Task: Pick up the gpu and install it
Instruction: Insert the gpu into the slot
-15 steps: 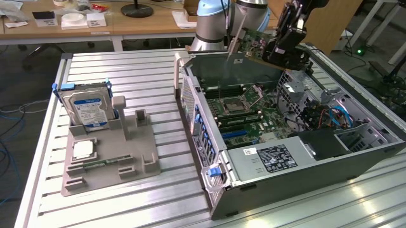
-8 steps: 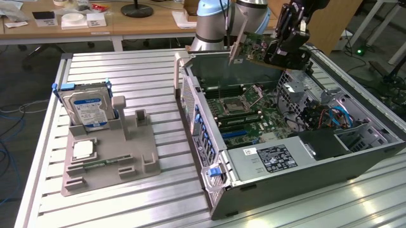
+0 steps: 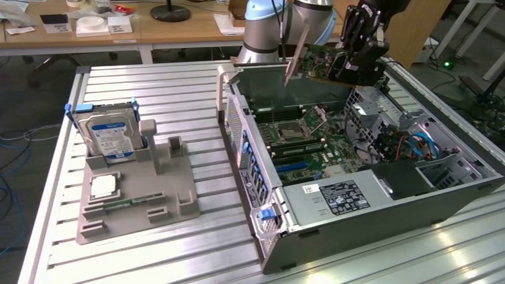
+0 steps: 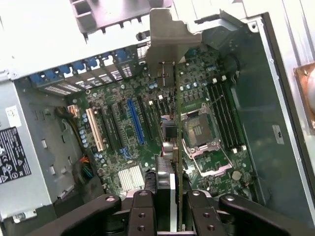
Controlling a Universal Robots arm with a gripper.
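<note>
Black fingers [image 4: 167, 196] of your gripper are closed partway on the thin green gpu card [image 4: 178, 147], held edge-on above the open grey computer case [image 3: 442, 204], so you're mid-carry and need its edge lined up with the blue motherboard slot [image 4: 134, 123].

Green gpu [image 3: 316, 62] aloft, edge-down

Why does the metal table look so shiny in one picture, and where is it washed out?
In the exterior view, overhead light glares off the ribbed table near the computer case. In the wrist view, the table beyond the case is bleached white, and the silver bracket of the card held in the pincer glints pale; the circuit board below is evenly lit.
</note>
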